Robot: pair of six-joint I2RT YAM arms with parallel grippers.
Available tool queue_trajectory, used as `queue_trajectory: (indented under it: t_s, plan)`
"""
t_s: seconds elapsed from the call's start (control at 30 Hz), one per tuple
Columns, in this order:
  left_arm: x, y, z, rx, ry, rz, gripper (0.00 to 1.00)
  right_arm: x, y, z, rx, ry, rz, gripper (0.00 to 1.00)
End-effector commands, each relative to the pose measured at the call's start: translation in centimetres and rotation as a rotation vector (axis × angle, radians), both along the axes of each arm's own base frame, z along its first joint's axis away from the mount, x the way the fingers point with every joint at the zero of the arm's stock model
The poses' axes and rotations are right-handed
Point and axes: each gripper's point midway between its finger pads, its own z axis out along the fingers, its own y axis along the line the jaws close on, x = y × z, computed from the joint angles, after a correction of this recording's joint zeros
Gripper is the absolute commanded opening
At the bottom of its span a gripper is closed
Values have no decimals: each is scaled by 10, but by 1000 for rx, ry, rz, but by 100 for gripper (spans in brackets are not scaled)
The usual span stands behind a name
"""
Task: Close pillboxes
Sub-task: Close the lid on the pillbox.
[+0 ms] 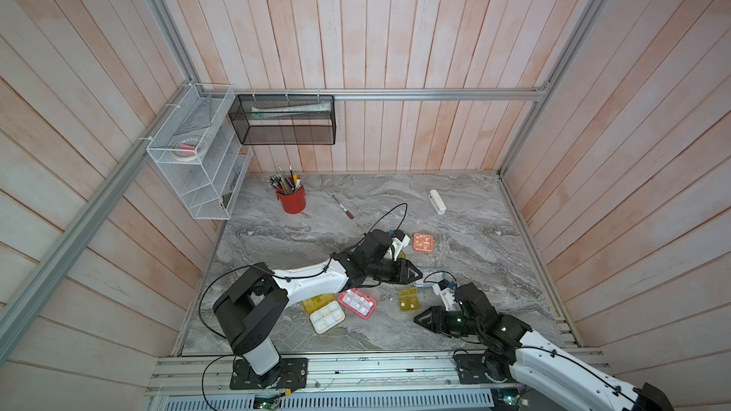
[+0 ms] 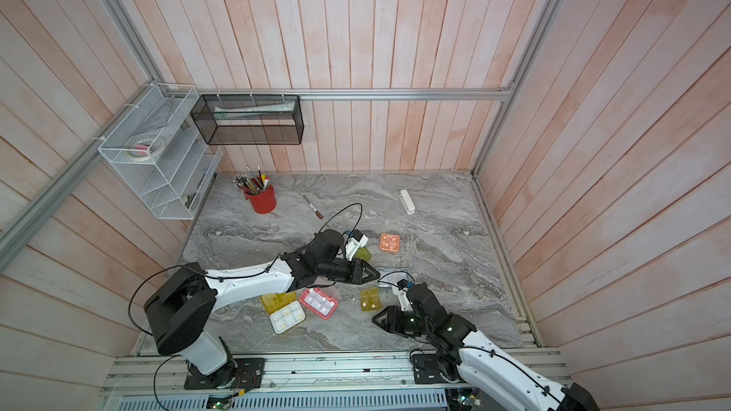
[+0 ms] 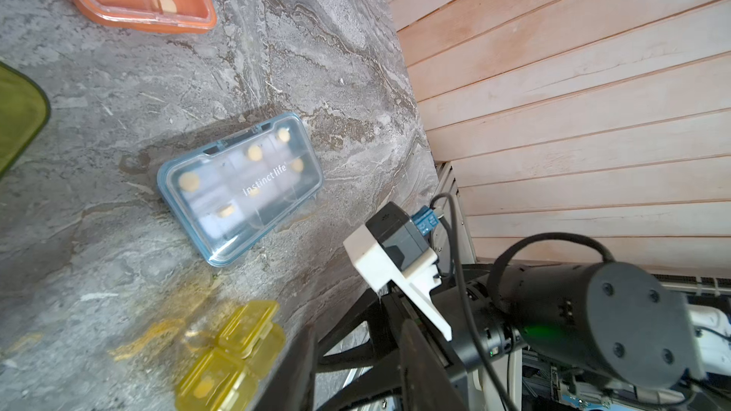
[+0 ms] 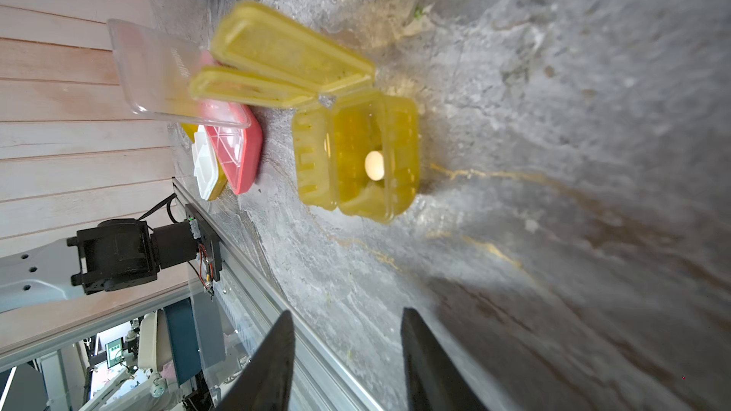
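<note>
Left pincer (image 1: 416, 273) is closing, empty | blue box (image 3: 240, 187) shut at its 3 o'clock | right pincer (image 4: 348, 312) is closing, empty | amber box (image 4: 356, 156), lids up, at its 12 o'clock | pink box (image 1: 357, 303) open, at amber box's 9 o'clock

left arm (image 1: 312, 280): stretched low, forearm level | left gripper (image 1: 416, 273): just beyond small amber pillbox (image 1: 408, 299), jaws apart, empty | right arm (image 1: 553, 365): folded at elbow | right gripper (image 1: 417, 319): just nearer than that pillbox, jaws apart, empty
</note>
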Motion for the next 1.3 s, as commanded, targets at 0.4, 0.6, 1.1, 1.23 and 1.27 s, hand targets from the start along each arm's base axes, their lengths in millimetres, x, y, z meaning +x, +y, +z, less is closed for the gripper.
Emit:
queue_trajectory:
  t_s: [0.4, 0.6, 1.1, 1.23, 1.27]
  plan:
    - [2, 18, -27, 142, -47, 20, 20, 5, 4, -5, -30, 5, 9, 23]
    - [3, 31, -40, 230, -69, 24, 18, 10, 7, 0, -19, -6, 0, 23]
    - [7, 42, -40, 311, -108, 23, 13, 15, 17, -2, -48, -12, 13, 23]
    - [5, 42, -39, 313, -110, 15, 13, 17, 17, -2, -49, -17, 6, 23]
    - [5, 42, -41, 317, -109, 13, 13, 17, 17, -1, -49, -18, 6, 23]
